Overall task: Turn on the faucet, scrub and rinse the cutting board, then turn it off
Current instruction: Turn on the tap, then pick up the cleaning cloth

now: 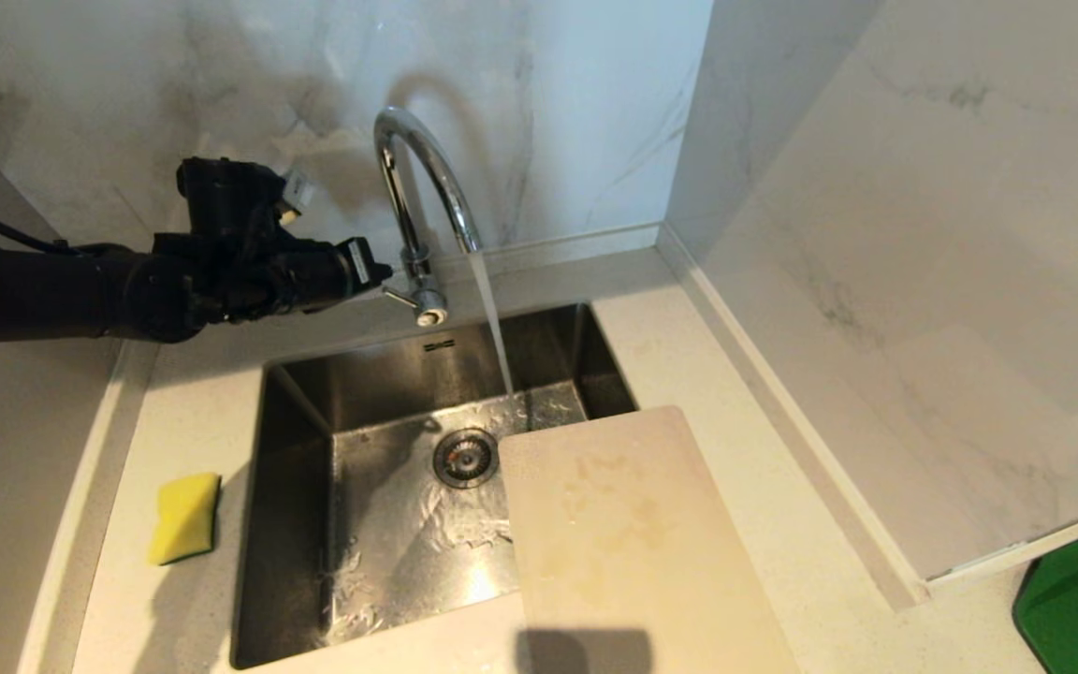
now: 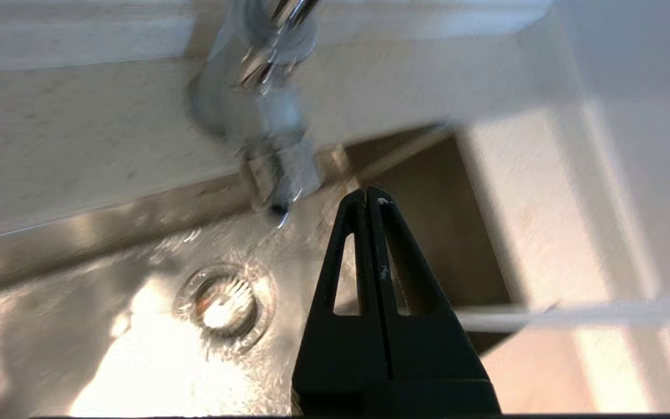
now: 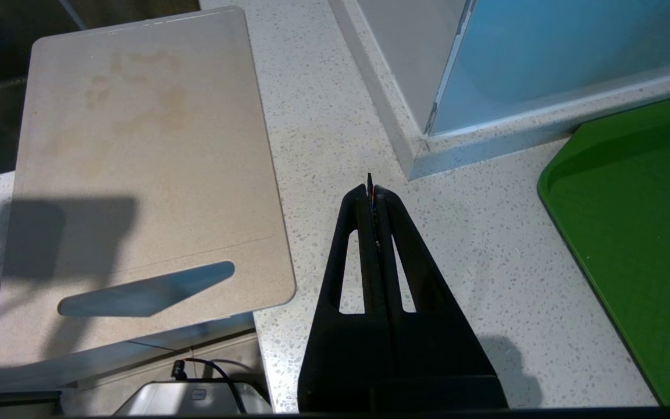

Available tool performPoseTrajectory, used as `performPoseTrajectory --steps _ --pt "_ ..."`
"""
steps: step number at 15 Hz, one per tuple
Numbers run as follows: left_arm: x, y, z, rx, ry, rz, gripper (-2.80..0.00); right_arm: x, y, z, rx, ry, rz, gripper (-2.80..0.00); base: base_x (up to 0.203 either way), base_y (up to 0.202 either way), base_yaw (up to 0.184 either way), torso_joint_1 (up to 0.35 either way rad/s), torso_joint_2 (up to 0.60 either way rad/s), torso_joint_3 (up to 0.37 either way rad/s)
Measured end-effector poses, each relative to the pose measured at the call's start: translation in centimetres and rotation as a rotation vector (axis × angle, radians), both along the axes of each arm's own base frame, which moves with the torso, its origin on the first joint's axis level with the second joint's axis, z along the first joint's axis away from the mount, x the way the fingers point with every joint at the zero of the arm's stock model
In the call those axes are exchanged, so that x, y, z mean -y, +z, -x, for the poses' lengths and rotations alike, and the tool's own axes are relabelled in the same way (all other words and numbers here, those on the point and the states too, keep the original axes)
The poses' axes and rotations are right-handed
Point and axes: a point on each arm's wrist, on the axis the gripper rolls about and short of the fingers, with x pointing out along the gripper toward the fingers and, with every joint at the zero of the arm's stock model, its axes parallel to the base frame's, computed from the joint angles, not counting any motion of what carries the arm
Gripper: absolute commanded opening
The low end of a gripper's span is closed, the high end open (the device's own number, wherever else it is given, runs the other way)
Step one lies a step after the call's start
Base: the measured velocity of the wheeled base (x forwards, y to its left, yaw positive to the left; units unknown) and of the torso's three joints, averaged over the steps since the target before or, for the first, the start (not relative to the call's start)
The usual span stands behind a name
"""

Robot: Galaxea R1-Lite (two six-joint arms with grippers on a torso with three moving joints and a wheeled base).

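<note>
One stream of water (image 1: 494,318) is running from the faucet (image 1: 417,187) — it falls from the arched spout into the steel sink (image 1: 296,487), landing just behind the far edge of the cutting board (image 1: 633,534). The left gripper (image 1: 380,271) reaches in level from the left at the back of the sink, its tip just beside the faucet's upright stem and a little above the small side lever (image 1: 419,307); whether it touches the chrome cannot be told. From the left wrist camera its fingers (image 2: 358,256) are pressed flat together with nothing between them, the faucet base blurred just beyond the tip and the drain (image 2: 224,299) glinting below.

The cutting board lies on the near right side, its left part hanging over the sink's right portion and the rest resting on the speckled counter (image 1: 764,524). Faint yellowish stains mark its middle, and in the right wrist picture its slot handle (image 3: 146,290) sits at the near end, jutting past the counter's front edge. A yellow sponge (image 1: 185,517) lies on the counter left of the sink, well apart from the board.

The right gripper (image 3: 371,189) hangs over bare counter between the board and a green tray (image 3: 637,244) — fingers closed tight, holding nothing.
</note>
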Motion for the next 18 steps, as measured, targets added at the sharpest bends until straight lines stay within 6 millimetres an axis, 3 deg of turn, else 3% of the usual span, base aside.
performPoseTrajectory --steps 3,8,18 --pt "-1.2 0.3 1.9 -0.076 -0.014 -0.12 -2.8 0.0 0.0 0.0 0.0 0.0 0.0 -2.8 0.0 0.0 0.0 0.0 0.0 0.0" --pt "-3.4 -1.2 6.0 -0.209 0.013 -0.369 -2.8 0.0 0.0 0.0 0.0 0.0 0.0 -2.8 0.0 0.0 0.0 0.0 0.0 0.0" --pt "-10.9 -3.5 10.8 -0.597 0.081 -0.477 -2.8 0.0 0.0 0.0 0.0 0.0 0.0 -2.8 0.0 0.0 0.0 0.0 0.0 0.0"
